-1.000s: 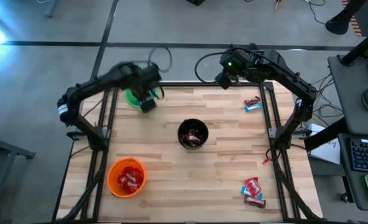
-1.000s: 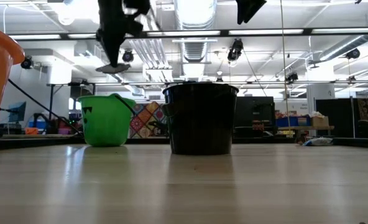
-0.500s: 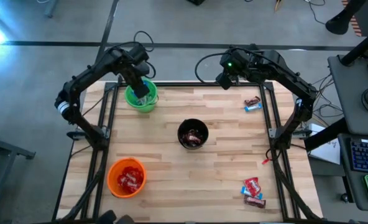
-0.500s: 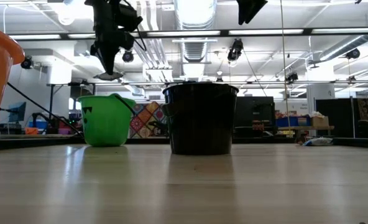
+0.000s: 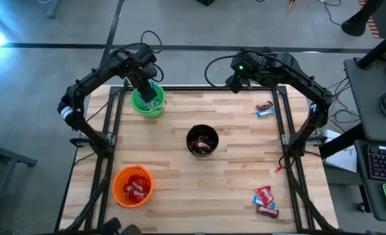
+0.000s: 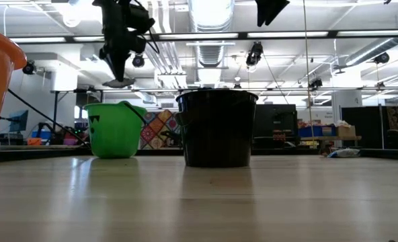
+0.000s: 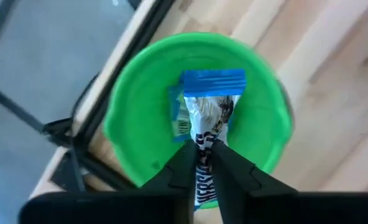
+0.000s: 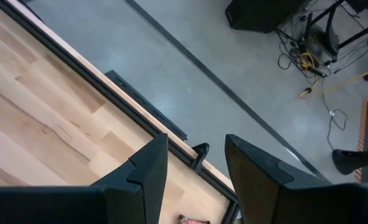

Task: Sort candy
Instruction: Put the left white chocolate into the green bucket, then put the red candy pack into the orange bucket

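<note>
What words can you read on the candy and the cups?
"HERS": on the blue-and-white candy bar pinched by the left gripper over the green cup; the rest is hidden by the fingers.
Wrappers in the orange cup, in the black cup and on the table: too small to read.
The right gripper carries nothing.

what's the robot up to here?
Sorting candy into cups by wrapper. The left gripper holds a blue-and-white candy bar directly above the green cup, not yet released. The right gripper waits open over the table's far edge. Loose candy remains on the table's right side; the orange cup holds red ones.
</note>
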